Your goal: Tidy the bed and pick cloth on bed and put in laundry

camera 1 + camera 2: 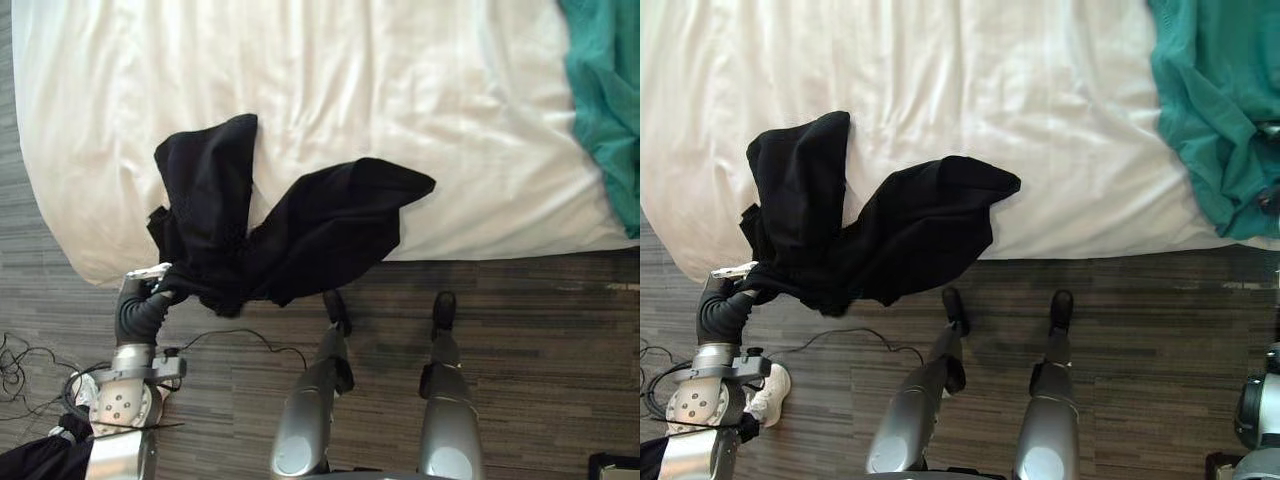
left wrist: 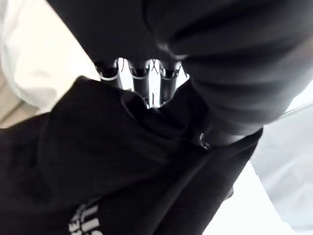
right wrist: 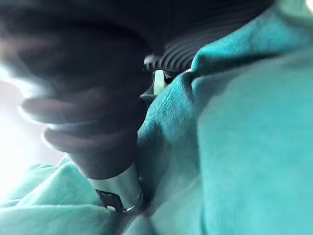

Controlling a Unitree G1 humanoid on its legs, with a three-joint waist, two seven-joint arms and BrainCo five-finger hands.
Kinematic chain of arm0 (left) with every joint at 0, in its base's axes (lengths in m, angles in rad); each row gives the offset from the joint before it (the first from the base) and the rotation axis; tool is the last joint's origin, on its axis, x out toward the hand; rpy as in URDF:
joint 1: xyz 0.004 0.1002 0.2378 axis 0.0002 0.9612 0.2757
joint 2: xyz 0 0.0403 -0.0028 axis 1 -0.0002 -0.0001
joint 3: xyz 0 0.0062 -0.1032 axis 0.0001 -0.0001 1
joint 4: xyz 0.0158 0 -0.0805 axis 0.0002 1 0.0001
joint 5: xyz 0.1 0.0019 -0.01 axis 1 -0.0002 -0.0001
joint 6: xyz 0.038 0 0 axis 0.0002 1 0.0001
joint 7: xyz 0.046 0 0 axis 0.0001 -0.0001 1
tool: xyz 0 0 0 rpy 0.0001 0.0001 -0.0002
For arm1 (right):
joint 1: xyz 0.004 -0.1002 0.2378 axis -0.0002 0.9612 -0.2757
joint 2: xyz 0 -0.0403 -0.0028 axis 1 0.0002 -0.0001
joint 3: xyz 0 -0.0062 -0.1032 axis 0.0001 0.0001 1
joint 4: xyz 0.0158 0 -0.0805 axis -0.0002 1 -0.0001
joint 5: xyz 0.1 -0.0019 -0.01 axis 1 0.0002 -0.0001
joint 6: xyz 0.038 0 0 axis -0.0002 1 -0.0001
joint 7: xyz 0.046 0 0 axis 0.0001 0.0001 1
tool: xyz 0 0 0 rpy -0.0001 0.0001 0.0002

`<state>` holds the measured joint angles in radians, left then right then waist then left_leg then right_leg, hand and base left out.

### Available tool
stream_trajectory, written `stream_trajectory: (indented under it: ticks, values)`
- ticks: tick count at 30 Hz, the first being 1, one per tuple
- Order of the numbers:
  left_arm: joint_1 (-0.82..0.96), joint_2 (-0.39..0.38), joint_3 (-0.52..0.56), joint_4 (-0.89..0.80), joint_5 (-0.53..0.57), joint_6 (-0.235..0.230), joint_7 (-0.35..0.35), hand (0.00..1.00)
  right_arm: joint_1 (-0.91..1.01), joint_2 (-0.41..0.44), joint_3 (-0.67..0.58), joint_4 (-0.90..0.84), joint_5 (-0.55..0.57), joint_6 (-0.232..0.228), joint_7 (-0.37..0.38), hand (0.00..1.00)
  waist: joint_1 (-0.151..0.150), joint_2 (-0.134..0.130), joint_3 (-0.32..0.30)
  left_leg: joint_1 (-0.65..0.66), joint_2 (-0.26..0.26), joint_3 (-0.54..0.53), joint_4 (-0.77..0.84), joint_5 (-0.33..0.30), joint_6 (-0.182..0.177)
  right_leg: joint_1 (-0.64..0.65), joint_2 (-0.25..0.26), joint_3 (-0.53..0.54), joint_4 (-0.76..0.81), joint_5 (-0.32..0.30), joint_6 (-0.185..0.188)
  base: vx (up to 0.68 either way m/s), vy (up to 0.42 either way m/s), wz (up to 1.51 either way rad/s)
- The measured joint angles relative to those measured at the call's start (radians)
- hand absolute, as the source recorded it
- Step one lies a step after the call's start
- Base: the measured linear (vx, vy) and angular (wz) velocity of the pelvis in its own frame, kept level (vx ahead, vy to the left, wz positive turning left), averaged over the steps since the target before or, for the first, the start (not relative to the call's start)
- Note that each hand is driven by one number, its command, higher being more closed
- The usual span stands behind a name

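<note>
A black cloth (image 1: 300,220) lies over the near edge of the white bed (image 1: 350,70), partly hanging off toward the floor. My left hand (image 1: 150,290) is at its lower left corner. In the left wrist view its fingers (image 2: 139,78) are curled into the black cloth (image 2: 98,161). A teal cloth (image 1: 1210,100) lies bunched at the bed's far right. In the right wrist view my right hand (image 3: 117,186) is dug into the teal cloth (image 3: 244,147), with a fold gathered between thumb and fingers.
Dark striped floor (image 1: 550,330) runs along the bed's near edge. A white shoe (image 1: 770,390) sits on the floor by my left arm. A dark bundle (image 1: 35,460) shows at the bottom left corner, and a dark object (image 1: 615,465) at the bottom right.
</note>
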<state>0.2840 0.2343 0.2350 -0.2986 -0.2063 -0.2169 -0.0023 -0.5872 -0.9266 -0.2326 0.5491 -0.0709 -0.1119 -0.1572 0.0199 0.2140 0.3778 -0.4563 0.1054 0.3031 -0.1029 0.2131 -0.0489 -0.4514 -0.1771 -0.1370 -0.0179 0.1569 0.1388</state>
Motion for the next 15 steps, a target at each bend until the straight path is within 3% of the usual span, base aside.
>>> stream_trajectory:
  ticks: [6, 10, 12, 13, 15]
  values:
    - [-0.001, -0.085, -0.138, -0.005, 0.016, 0.006, 0.002, 1.00, 0.178, 0.235, -0.003, -0.046, 0.015, -0.016, -0.013, 1.00, 0.003, -0.020, -0.094, 0.068, 0.036, -0.049, 0.001, -0.001, -0.010, 0.097, 0.033, -0.058, 0.008, -0.041, -0.018, 0.04, -0.067, 0.18]
    - [-0.012, -0.161, -0.223, 0.015, 0.070, 0.029, 0.006, 1.00, 0.312, 0.445, -0.004, -0.087, 0.039, -0.019, -0.013, 1.00, -0.004, -0.061, -0.155, 0.115, 0.045, -0.086, 0.001, -0.010, -0.022, 0.158, 0.040, -0.107, 0.032, -0.079, -0.019, 0.02, -0.056, 0.28]
    - [-0.028, -0.216, -0.272, 0.018, 0.100, 0.058, 0.024, 1.00, 0.428, 0.594, -0.004, -0.148, 0.123, -0.029, -0.011, 1.00, -0.009, -0.083, -0.182, 0.149, 0.034, -0.121, 0.000, -0.013, -0.024, 0.207, 0.036, -0.142, 0.052, -0.110, -0.011, 0.05, -0.023, 0.48]
    - [-0.029, -0.223, -0.281, 0.024, 0.104, 0.059, 0.026, 1.00, 0.453, 0.627, -0.004, -0.156, 0.149, -0.033, -0.008, 1.00, -0.010, -0.089, -0.193, 0.153, 0.031, -0.129, 0.000, -0.013, -0.024, 0.215, 0.033, -0.149, 0.056, -0.116, -0.010, 0.08, -0.010, 0.54]
    - [-0.081, -0.221, -0.302, 0.164, 0.110, 0.054, 0.044, 1.00, 0.570, 0.768, 0.016, -0.176, 0.240, -0.036, 0.023, 1.00, -0.011, -0.109, -0.226, 0.184, 0.019, -0.182, 0.000, -0.013, -0.022, 0.267, 0.023, -0.191, 0.088, -0.153, -0.009, 0.11, -0.005, 0.68]
